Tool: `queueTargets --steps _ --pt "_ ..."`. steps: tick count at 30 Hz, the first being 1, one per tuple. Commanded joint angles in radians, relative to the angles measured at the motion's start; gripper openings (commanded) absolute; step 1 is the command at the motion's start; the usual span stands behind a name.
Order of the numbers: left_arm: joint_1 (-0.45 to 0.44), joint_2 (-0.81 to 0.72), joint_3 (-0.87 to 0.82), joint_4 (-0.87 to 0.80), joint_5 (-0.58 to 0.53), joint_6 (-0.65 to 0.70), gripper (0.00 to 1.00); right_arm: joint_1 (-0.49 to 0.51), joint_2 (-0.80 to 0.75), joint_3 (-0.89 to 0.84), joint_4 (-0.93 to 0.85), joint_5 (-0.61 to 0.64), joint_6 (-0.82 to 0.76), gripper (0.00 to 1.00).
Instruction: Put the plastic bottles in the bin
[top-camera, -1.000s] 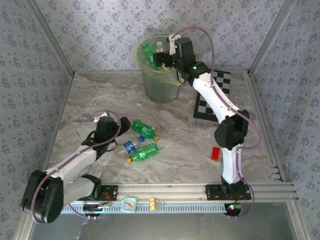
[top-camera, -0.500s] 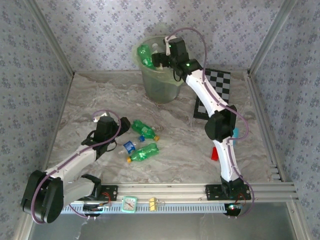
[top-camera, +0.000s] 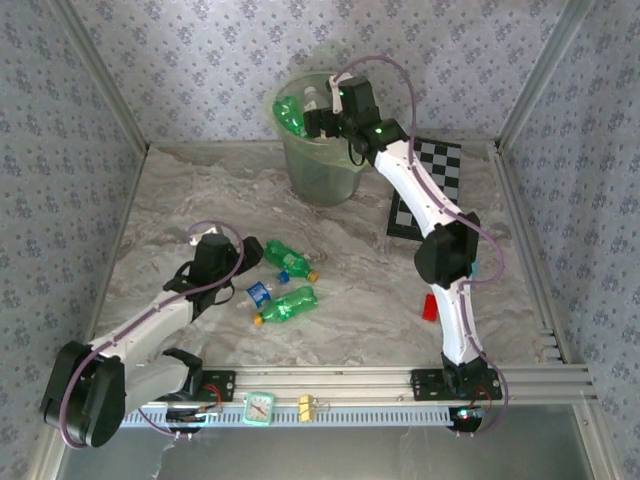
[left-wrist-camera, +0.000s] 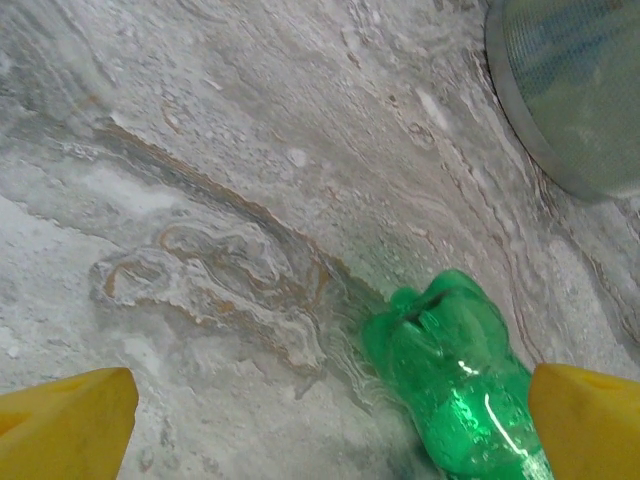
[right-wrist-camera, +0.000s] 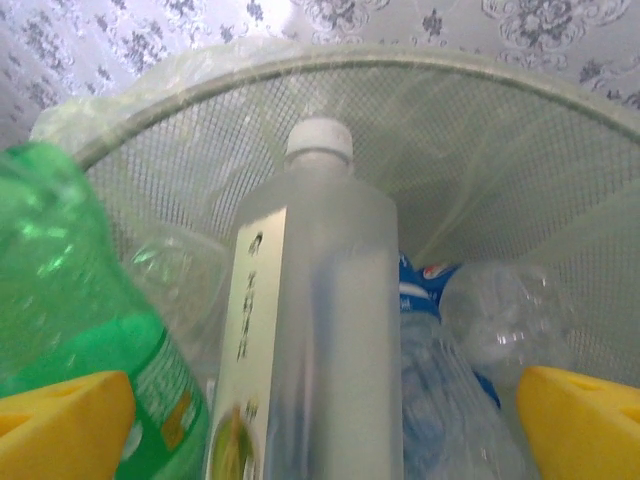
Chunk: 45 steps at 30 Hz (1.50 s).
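One bin, standing at the table's far edge, already holds green and clear plastic bottles. Right gripper hangs over it, jaws spread wide, pinching nothing; a white-capped clear bottle stands between them. Left gripper, left of mid-table, is spread too, a green bottle just beside one jaw. Empty-looking, so light, crushable, slick, I'd say: pinch across the mid-body, not the cap.
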Motion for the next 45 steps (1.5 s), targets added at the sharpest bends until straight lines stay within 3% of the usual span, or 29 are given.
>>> queueTargets --steps 1,12,21,30,45 --pt "-0.033 -0.019 0.040 -0.041 0.021 0.016 1.00 0.013 -0.202 -0.145 0.066 -0.009 -0.021 1.00" --pt "-0.153 0.046 0.091 -0.046 -0.022 -0.050 1.00 0.025 -0.689 -0.870 0.283 -0.016 0.069 1.00" --pt "-0.248 0.244 0.229 -0.093 -0.074 -0.167 1.00 0.043 -0.883 -1.260 0.320 0.005 0.188 1.00" --pt "-0.301 0.407 0.332 -0.202 -0.113 -0.314 1.00 0.046 -0.963 -1.409 0.376 0.062 0.254 1.00" --pt "-0.302 0.586 0.448 -0.173 -0.172 -0.331 1.00 0.046 -0.975 -1.448 0.393 0.076 0.262 1.00"
